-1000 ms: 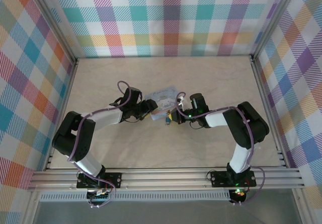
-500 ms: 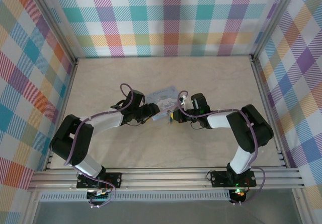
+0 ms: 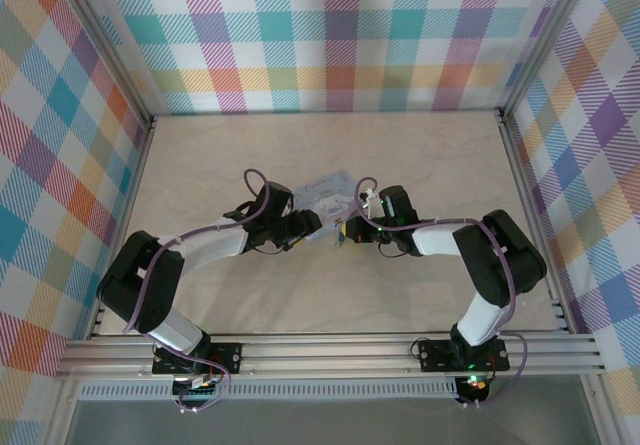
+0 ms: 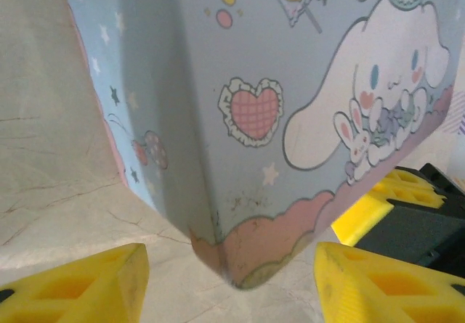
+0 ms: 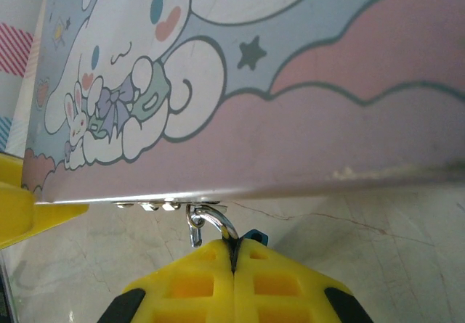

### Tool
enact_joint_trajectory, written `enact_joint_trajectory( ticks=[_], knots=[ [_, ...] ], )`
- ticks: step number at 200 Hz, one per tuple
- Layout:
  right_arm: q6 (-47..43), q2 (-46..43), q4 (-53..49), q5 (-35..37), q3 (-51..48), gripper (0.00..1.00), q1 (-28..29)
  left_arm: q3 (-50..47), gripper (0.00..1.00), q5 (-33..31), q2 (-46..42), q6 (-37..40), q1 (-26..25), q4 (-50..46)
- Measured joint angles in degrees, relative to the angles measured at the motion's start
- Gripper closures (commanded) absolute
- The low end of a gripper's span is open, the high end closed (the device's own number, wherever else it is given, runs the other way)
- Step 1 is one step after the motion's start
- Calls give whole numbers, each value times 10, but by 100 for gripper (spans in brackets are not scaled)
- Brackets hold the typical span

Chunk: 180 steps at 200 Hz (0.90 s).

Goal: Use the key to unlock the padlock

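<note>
At the table's (image 3: 430,155) centre, in the top view, the two arms are meeting at the tin (image 3: 325,187). The left gripper (image 3: 312,226) is reaching the tin's near edge from the left, and the right gripper (image 3: 346,230) is reaching it from the right. The two grippers are sitting just beside each other. Finger state and the lock are too small to tell here.

In the left wrist view, the left gripper's yellow fingers (image 4: 80,287) are standing wide apart. They are straddling the tin's lower corner without touching it. The tin is resting on the marbled surface, cartoon face toward the camera. The right gripper's yellow finger and black body are showing at the right, close beside the tin.

In the right wrist view, the right gripper's fingers (image 5: 189,287) are pressing fully together. A metal loop (image 5: 218,221) is hanging from the hasp (image 5: 167,206) on the tin's lower edge and is running into the seam at the fingertips. Whether the loop is pinched cannot be told. The padlock (image 5: 252,236) is showing as a small blue piece just behind the fingertips, directly under the tin's edge.
</note>
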Motion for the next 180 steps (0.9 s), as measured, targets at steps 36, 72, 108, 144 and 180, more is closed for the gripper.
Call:
enact_joint_trajectory(
  ticks=[36,72,108,144,180],
  knots=[
    [34,-11,5,17,-8,100,0,9,31,-49,-58,22,0,-61],
    [90,-16,31,30,-24,100,0,60,30,-89,-76,66,0,-118],
    [139,-16,66,41,-42,100,0,119,31,-91,-51,97,0,-132],
    [162,-16,78,56,-48,100,0,172,32,-70,14,109,0,-124],
    [181,-16,92,66,-51,100,0,205,32,-44,72,114,-1,-115]
  ],
)
